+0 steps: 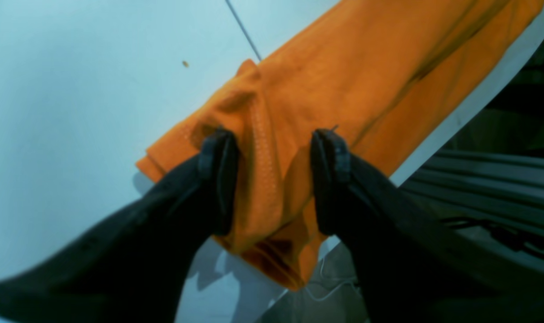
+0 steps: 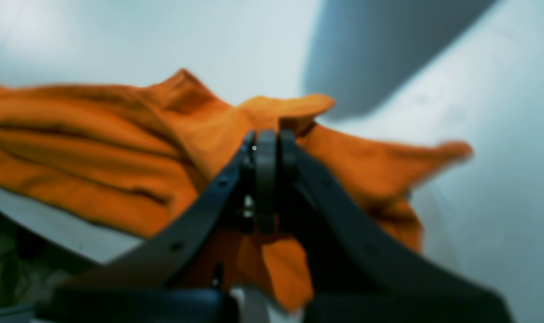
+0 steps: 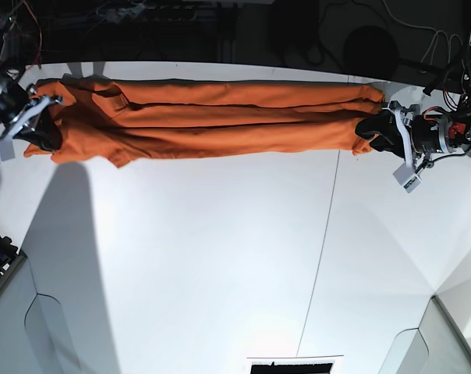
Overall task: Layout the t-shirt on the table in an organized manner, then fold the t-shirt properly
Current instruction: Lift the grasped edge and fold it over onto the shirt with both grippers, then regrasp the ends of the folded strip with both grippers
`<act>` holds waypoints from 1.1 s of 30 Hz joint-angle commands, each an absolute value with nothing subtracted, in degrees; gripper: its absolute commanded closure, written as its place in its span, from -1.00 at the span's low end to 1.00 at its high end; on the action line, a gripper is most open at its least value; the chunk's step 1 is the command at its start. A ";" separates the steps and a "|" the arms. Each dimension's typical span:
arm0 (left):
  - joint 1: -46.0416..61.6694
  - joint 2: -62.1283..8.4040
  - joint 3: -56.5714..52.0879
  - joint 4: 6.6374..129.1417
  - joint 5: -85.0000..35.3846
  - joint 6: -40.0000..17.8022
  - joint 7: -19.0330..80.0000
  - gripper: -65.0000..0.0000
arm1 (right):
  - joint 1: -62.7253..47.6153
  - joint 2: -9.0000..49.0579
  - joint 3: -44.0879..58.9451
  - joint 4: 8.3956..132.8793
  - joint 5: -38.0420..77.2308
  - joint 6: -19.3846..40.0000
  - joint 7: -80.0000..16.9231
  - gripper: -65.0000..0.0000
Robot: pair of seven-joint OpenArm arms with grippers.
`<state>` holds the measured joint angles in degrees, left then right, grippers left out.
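Gripping bright orange cloth t-shirt (image 3: 212,117) along white table's (image 3: 220,257) far edge: right gripper (image 2: 266,143) pinched shut on it, left gripper (image 1: 272,148) straddling it, jaws apart.

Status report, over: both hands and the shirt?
Left hand open, straddling shirt end. Right hand shut on other end. Shirt stretched along table far edge. Nothing in the way.
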<state>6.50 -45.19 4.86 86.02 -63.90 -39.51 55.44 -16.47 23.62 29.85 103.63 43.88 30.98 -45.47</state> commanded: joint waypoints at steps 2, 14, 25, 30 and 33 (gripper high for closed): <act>5.76 -46.35 4.27 86.67 -64.88 -40.00 54.48 0.10 | -18.31 23.92 31.70 106.32 45.34 31.33 -44.23 1.00; 5.72 -46.39 4.25 86.67 -65.58 -40.00 55.55 0.10 | -22.26 18.55 33.32 107.39 43.11 31.27 -44.56 -0.06; 5.76 -46.37 -5.54 86.74 -74.56 -40.00 60.75 0.10 | -22.13 13.80 39.90 117.60 46.48 31.31 -42.26 -0.05; 5.78 -46.39 -7.97 86.72 -75.64 -40.00 61.36 0.10 | -20.25 13.17 36.71 114.26 41.25 31.29 -39.62 0.51; 6.79 -46.39 -7.97 86.72 -75.66 -40.00 61.49 -0.03 | -19.00 13.17 33.76 110.10 37.04 31.27 -39.59 1.00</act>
